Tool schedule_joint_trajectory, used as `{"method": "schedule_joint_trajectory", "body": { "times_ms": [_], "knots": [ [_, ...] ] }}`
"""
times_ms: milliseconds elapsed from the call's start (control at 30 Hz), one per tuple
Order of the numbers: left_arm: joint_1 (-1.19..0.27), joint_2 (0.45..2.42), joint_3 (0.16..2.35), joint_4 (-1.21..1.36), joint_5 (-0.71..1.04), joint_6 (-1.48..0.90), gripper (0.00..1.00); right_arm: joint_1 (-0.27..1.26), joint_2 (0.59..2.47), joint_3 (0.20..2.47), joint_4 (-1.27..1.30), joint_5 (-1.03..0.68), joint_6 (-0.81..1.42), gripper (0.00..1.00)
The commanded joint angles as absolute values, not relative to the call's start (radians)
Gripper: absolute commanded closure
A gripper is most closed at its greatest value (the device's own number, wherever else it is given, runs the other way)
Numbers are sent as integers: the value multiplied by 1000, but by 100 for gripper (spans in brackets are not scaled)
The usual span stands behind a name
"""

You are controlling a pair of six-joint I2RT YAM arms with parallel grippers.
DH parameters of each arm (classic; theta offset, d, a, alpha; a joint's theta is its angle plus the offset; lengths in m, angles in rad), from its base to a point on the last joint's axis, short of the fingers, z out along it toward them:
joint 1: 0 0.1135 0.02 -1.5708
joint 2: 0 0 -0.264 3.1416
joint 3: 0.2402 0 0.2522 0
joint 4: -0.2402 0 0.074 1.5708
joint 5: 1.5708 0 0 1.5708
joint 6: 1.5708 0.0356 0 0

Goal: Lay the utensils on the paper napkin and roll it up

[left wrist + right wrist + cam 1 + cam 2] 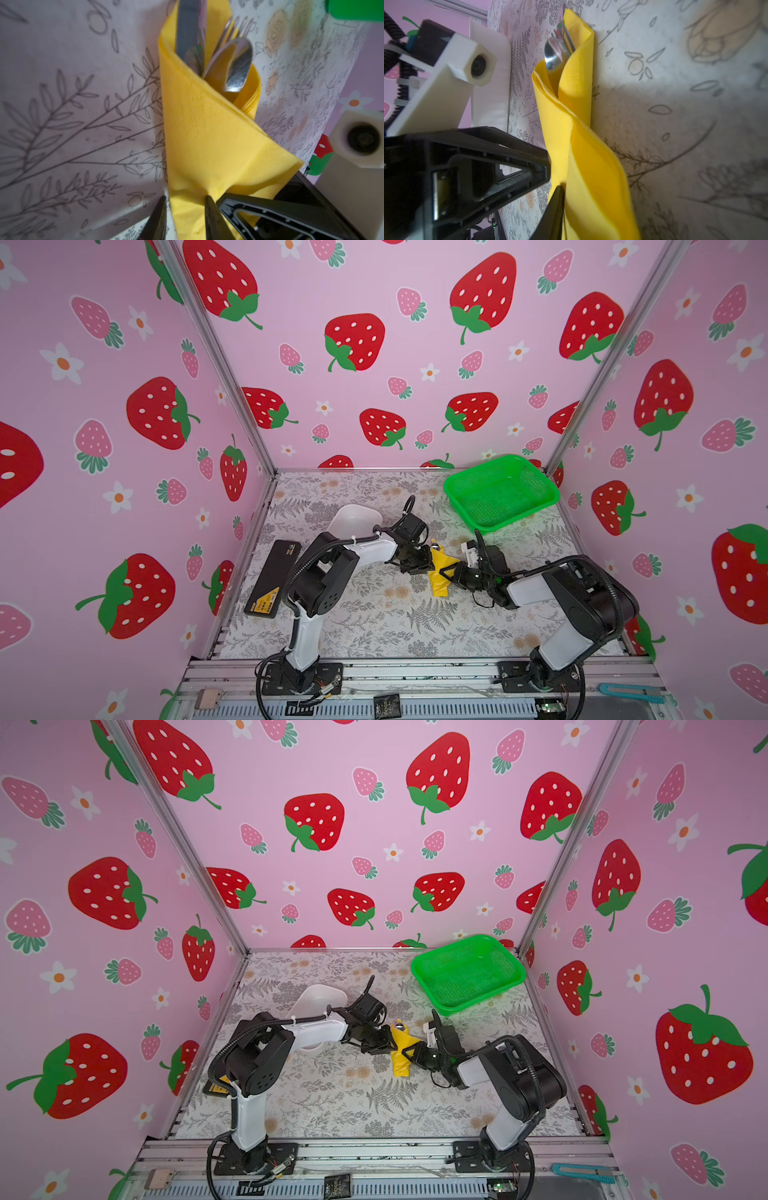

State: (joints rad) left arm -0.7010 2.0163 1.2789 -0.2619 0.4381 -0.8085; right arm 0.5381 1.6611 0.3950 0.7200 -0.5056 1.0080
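The napkin [439,580] lies on the counter [374,626] directly between the two tools. It is wrapped into a loose, twisted roll around the utensils [228,62]. The left tool [428,564] meets the roll from one side and the right tool [448,572] from the opposite side. Their tips nearly face each other across the yellow paper.

In the left wrist view the left tool's jaws stand partly apart, astride the near edge of the roll. One finger [211,216] dents the paper. The other finger [158,218] sits just beside the paper, with a sliver of counter showing between them. The tool brackets the napkin but does not pinch it from both sides.

The right tool's jaws are slightly open. In the right wrist view only one of its fingers [556,209] shows, lying against the roll; its partner is hidden by the paper.

At the roll's open end, away from both tools, the shiny heads stick out. There is the bowl of a spoon [239,62], the tines of a fork [227,31] behind it, and the blade of a knife [187,27] alongside. The paper covers the handles.

A green basket [498,493] stands beyond the right tool, well apart from it. A white tray [357,516] sits behind the left tool's arm. A black box [274,578] lies further out on that side.
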Motion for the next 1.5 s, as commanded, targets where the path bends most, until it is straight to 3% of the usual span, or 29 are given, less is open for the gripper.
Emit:
{"method": "schedule_joint_trajectory", "body": {
  "times_ms": [0, 333, 533, 800, 1233, 1467],
  "knots": [
    [-710, 2049, 1313, -310, 423, -795, 69, 531, 1672, 382, 737, -489, 1032, 75],
    [-715, 2056, 1324, -303, 432, -793, 71, 531, 1705, 397, 771, -502, 1051, 68],
    [-716, 2033, 1313, -286, 429, -802, 71, 531, 1709, 399, 779, -510, 1044, 76],
    [-704, 1886, 1207, -246, 319, -808, 62, 527, 1659, 385, 783, -518, 982, 88],
    [-664, 1666, 1016, -113, 167, -795, 51, 526, 1606, 356, 845, -510, 899, 91],
    [-665, 1541, 832, 152, 61, -747, 43, 526, 1548, 351, 842, -501, 825, 91]
  ]
}}
